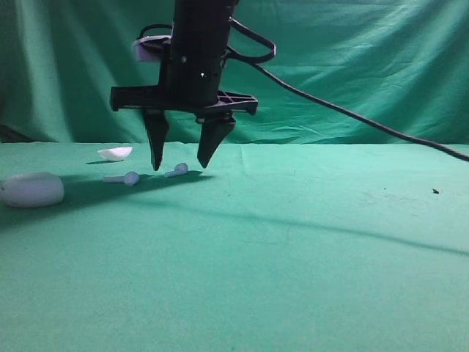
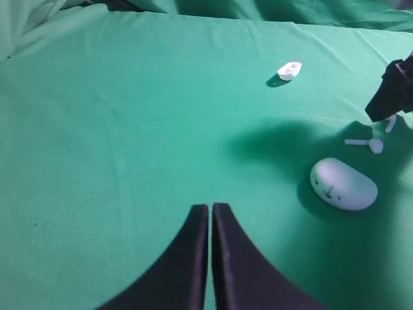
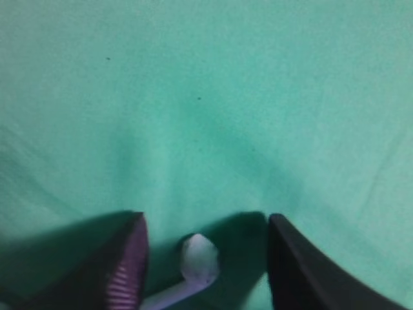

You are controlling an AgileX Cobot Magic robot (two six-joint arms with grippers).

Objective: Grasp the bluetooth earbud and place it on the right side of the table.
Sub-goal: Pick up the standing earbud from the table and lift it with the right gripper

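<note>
Green cloth covers the table [image 1: 308, 257] and hangs behind it too.

From the high view, the right gripper [image 1: 178, 167] hangs low with its two dark fingers spread wide. The bluetooth earbud [image 1: 176, 171] lies on the cloth between the tips, on the left part of the table. Nothing is pinched yet. A second earbud [image 1: 124, 177] with a bigger ball head lies just beside it. If the gripper slides a little, I think it could grab that wrong one, or bump it. A white pebble-shaped case [image 1: 31, 189] sits farther left, and a small white cap [image 1: 115, 152] lies behind.

From the left wrist view, the left gripper [image 2: 211, 208] has its fingers pressed together over bare cloth. It holds nothing. The case [image 2: 343, 184] is off to its right. The bluetooth earbud [image 2: 390, 123] peeks out by the dark finger, but it is too small here to see well.

From the right wrist view, the bluetooth earbud [image 3: 193, 265] lies between the spread fingers, nearer the left one. It is tiny, white and shiny, with a small oval head and a short stem. Something so smooth and little may pop out when squeezed, or get pushed away if one finger touches first.
</note>
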